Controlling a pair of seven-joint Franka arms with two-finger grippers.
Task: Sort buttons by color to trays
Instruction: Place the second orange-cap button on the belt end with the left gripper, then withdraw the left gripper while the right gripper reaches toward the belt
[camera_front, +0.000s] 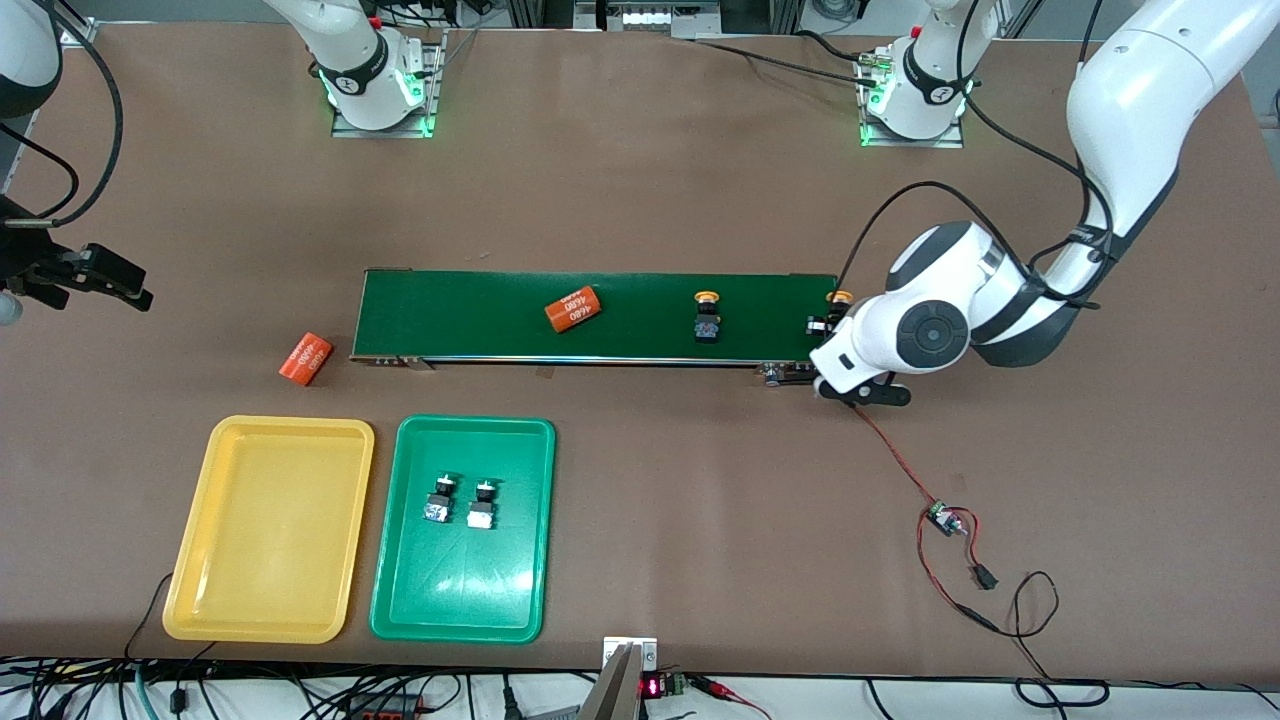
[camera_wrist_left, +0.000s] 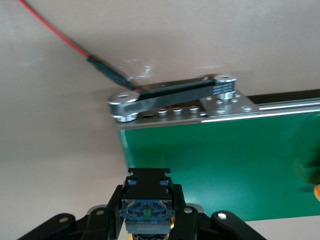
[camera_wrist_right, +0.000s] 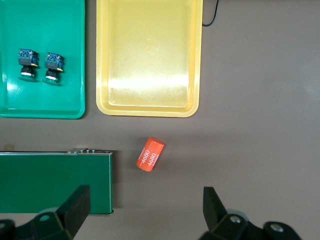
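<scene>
The yellow tray (camera_front: 268, 528) lies bare; two buttons (camera_front: 459, 501) crowd the green tray's (camera_front: 462, 590) upper part. An orange cylinder (camera_front: 305, 357) sits just off the belt's left end.

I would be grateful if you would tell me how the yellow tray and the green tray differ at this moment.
The yellow tray holds nothing, while the green tray holds two buttons, one beside the other. The yellow tray lies closer to the right arm's end of the table than the green tray, with a narrow gap between them. Both are shallow, round-cornered rectangles, seemingly alike in size, nearer the front camera than the conveyor belt.
</scene>
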